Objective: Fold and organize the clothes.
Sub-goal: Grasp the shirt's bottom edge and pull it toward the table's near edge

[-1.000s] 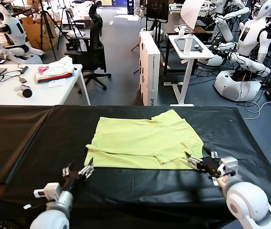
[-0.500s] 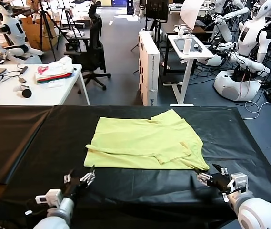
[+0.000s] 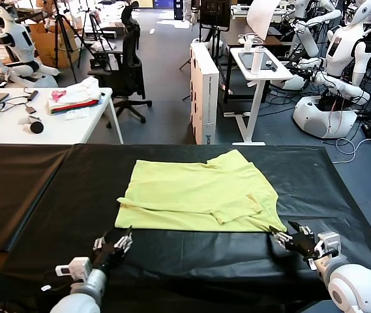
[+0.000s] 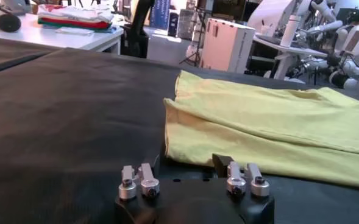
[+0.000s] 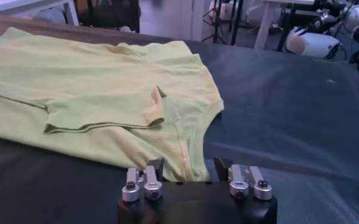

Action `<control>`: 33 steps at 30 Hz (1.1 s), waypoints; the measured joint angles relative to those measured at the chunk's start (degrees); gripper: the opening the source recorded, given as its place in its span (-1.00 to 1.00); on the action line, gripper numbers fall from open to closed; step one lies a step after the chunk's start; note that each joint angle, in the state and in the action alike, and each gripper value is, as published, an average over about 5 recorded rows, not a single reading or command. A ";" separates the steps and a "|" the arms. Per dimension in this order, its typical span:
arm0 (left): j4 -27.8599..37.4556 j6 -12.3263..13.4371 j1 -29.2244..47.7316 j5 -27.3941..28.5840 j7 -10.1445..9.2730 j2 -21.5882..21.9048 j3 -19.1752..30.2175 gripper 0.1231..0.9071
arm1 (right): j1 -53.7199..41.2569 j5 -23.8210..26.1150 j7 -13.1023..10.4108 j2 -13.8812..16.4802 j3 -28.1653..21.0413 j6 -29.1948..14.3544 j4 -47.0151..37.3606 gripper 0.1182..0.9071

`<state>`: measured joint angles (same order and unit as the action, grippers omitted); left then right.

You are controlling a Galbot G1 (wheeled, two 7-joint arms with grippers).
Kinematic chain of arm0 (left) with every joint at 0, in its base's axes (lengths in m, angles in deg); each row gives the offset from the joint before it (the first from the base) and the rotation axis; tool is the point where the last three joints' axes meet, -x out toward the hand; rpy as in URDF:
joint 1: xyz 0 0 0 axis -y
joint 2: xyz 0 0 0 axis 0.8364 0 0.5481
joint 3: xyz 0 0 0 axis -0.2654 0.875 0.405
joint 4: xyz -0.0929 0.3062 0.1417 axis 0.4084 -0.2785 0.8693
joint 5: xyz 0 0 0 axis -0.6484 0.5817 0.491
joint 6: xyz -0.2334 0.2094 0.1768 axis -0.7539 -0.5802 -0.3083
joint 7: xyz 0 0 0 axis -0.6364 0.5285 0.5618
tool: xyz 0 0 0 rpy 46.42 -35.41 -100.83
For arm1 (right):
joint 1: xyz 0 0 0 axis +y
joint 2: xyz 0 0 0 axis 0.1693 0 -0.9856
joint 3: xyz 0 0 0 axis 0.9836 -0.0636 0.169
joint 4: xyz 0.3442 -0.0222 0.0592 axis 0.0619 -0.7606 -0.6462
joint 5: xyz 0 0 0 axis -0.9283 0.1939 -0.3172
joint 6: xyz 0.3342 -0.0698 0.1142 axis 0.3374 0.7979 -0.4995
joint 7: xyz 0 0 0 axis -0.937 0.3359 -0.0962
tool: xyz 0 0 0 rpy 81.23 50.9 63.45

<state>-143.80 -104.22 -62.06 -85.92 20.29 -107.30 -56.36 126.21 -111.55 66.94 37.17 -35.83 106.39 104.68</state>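
The lime-yellow T-shirt lies partly folded, one sleeve turned in, in the middle of the black table. My left gripper is open, low over the table just short of the shirt's near left corner; in the left wrist view the shirt's edge lies just ahead of the fingertips. My right gripper is open at the near right corner. In the right wrist view the shirt's corner hem reaches between the open fingers.
Behind the table on the left, a white desk holds a white, pink and red cloth pile. An office chair, a white box, a white standing desk and other robots stand beyond.
Both grippers have dropped back from the shirt's near edge towards the table's front and lower. In the last half second each has edged slightly towards the shirt's near corners. The shirt has not moved.
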 joint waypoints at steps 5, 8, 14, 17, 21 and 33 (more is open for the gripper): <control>-0.02 0.35 -0.16 0.00 0.28 0.08 -0.05 -0.81 | 0.78 -0.78 -0.61 0.59 0.30 0.02 0.55 -0.95; -0.37 0.38 -0.43 0.06 0.41 0.26 -0.09 -0.93 | 1.63 -1.87 -1.43 1.30 0.83 0.29 1.19 -0.95; -1.83 0.48 -1.82 0.12 0.12 1.30 -0.96 -0.94 | 4.45 -4.17 -3.33 2.47 2.38 1.93 3.50 -0.95; -3.04 0.49 -3.17 0.15 -0.08 2.07 -1.76 -0.94 | 6.35 -4.39 -4.08 2.56 3.29 3.16 5.19 -0.95; -5.11 0.56 -5.96 0.60 -0.13 2.75 -2.90 -0.94 | 8.83 -5.93 -5.25 2.37 4.46 5.37 7.77 -0.95; -11.30 1.26 -15.91 1.85 -0.29 3.46 -5.40 -0.94 | 13.12 -11.50 -6.24 3.65 7.60 10.38 13.55 -0.87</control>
<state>-155.09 -102.96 -77.97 -84.07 20.00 -103.84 -61.76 139.33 -123.05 60.70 40.82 -28.23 116.77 118.24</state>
